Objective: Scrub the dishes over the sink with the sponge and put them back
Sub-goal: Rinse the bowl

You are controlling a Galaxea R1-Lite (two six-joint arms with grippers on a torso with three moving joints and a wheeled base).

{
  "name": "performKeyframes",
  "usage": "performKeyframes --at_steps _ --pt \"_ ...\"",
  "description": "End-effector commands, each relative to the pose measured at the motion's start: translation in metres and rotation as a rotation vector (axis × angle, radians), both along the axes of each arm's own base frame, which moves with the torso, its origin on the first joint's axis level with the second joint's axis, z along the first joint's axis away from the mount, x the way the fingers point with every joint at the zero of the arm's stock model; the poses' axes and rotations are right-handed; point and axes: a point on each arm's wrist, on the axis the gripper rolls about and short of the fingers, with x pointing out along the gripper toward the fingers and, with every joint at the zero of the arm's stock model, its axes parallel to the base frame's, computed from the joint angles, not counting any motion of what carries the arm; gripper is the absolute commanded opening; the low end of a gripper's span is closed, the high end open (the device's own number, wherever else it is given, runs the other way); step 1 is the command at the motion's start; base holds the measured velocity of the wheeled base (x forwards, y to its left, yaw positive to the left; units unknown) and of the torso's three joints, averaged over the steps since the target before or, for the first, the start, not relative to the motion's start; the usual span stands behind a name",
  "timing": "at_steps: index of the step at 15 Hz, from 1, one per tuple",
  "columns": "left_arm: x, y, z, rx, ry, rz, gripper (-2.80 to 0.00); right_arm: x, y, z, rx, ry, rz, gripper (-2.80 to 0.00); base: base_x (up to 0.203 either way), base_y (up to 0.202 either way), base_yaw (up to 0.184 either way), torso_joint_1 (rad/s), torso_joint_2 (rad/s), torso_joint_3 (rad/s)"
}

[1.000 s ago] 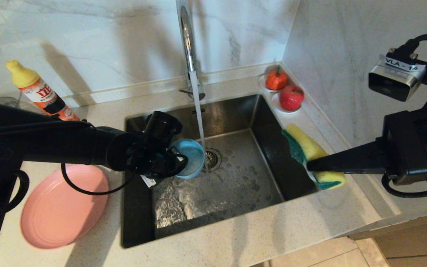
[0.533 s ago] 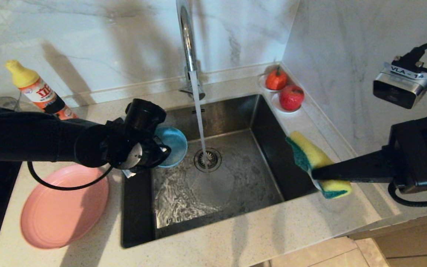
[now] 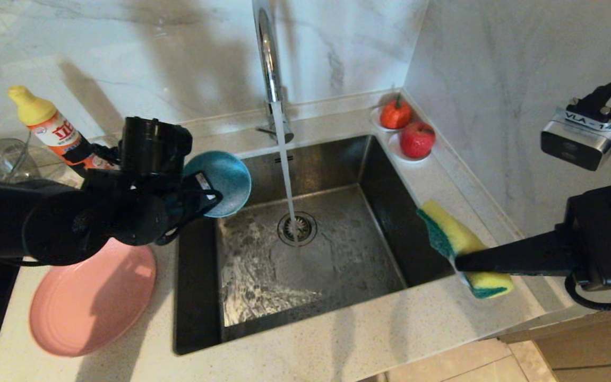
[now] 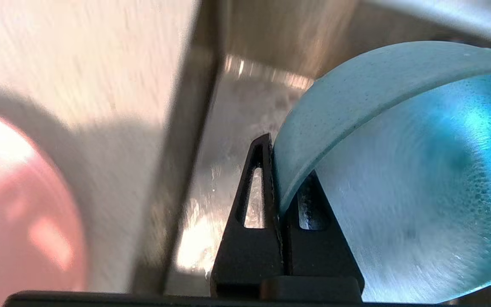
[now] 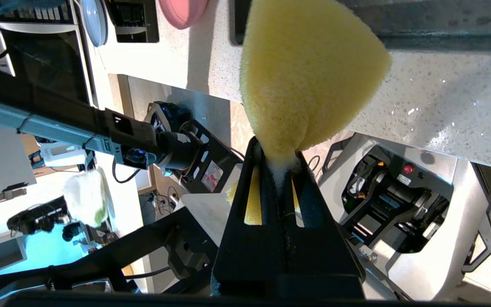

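Teal-blue bowl (image 3: 220,182) lifted out of sink (image 3: 337,265), pinched by left end effector (image 4: 280,187), right end effector (image 5: 278,170) clamping sponge (image 3: 462,246)

sink (image 3: 337,265): brushed steel | sponge (image 3: 456,239): porous foam | bowl (image 3: 225,180): matt, speckled

A yellow-capped bottle (image 3: 53,132) with an orange label stands tilted on the speckled desk (image 3: 337,339) at the back left, near the marble wall (image 3: 125,63). A clear glass bowl (image 3: 0,159) sits just beside it. Two red fruits (image 3: 406,127) rest on small white saucers in the back right corner.
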Motion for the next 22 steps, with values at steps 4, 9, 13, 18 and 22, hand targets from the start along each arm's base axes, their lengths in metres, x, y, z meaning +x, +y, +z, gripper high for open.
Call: performKeyframes --at_steps 4,9,13,18,22 --pt "-0.012 0.007 0.016 0.117 -0.257 -0.045 -2.80 -0.001 -0.001 -0.004 -0.006 0.015 0.001 -2.80 0.000 0.000 0.000 0.000 0.00 0.000" --pt "-0.008 0.005 0.009 0.215 -0.392 -0.061 -2.80 0.001 0.001 -0.006 -0.011 0.023 0.001 -2.80 0.000 0.000 0.000 0.000 0.00 0.000" --pt "-0.020 0.009 0.002 0.295 -0.507 -0.108 -2.80 0.009 0.007 -0.019 -0.048 0.065 0.007 -2.80 0.000 0.000 0.000 0.000 0.00 0.000" --pt "-0.030 0.013 0.024 0.380 -0.670 -0.069 -2.80 0.012 0.010 -0.023 -0.058 0.079 0.011 -2.80 0.000 0.000 0.000 0.000 0.00 0.000" --pt "-0.044 0.018 0.043 0.355 -0.765 -0.053 -2.80 0.009 0.008 -0.022 -0.055 0.076 0.013 -2.80 0.000 0.000 0.000 0.000 0.00 0.000"
